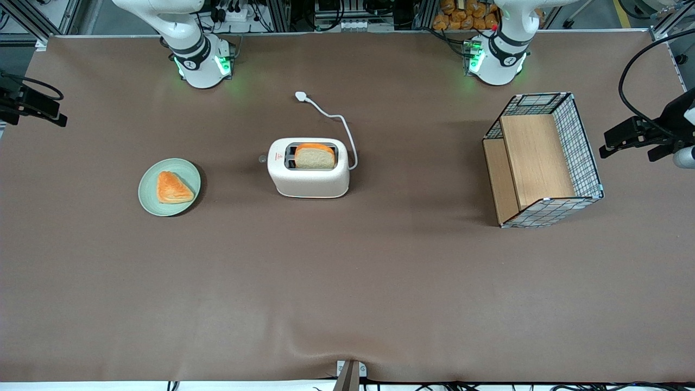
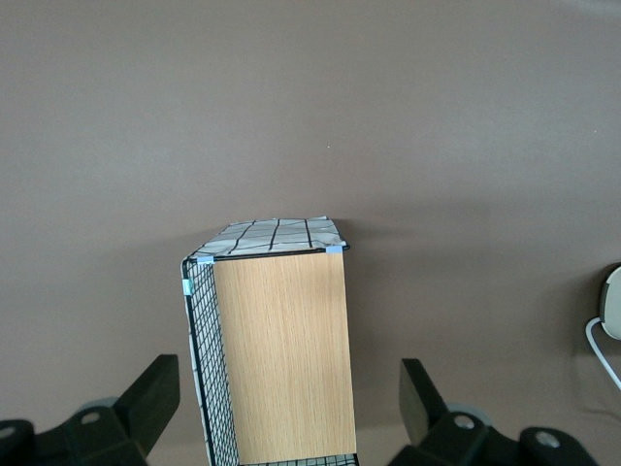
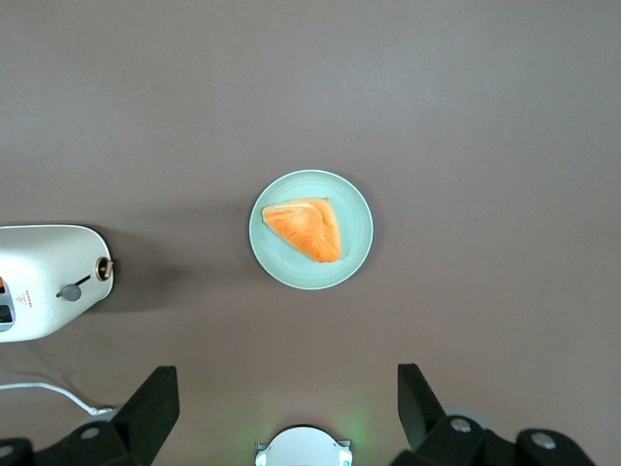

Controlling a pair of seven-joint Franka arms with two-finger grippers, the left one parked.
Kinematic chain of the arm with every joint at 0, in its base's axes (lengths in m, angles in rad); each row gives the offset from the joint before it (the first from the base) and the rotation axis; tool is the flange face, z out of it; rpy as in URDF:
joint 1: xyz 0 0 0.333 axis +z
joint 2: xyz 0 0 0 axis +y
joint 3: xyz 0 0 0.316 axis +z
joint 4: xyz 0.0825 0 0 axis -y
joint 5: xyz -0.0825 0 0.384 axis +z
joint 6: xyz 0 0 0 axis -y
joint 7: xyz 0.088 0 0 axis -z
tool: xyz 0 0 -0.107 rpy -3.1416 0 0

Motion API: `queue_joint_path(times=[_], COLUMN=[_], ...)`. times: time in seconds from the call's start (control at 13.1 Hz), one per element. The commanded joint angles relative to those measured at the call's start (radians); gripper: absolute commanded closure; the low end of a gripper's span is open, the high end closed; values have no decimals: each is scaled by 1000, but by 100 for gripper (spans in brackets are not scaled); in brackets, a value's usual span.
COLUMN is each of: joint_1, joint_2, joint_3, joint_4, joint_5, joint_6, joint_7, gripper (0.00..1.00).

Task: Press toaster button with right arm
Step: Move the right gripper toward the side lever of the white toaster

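Toaster (image 1: 308, 175) stands on the worktop (image 1: 347, 282), its button (image 3: 100, 268) well apart from the claw (image 3: 281, 413). Released and empty, the claw hangs above the green plate (image 3: 351, 254).

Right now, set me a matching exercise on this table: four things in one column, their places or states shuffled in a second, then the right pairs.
Things:
1. bread slice
2. pastry
3. wire basket
4. end effector

Places or states:
A. toward the parked arm's end of the table
B. open, high above the green plate
C. standing in a slot of the toaster
D. lying on the green plate

Pairs: 1-C, 2-D, 3-A, 4-B
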Motion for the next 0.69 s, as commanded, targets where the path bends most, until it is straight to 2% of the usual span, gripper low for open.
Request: queue_joint_path(times=[0.0, 0.46, 0.54, 0.61], joint_1=[-12, -5, 0, 3], joint_2=[-17, -10, -10, -8], joint_3=[13, 20, 23, 21], joint_4=[2, 11, 10, 10], joint_5=[-6, -5, 14, 85], joint_6=[-11, -14, -31, -69], joint_7=[11, 11, 11, 23], gripper=[0, 0, 0, 0])
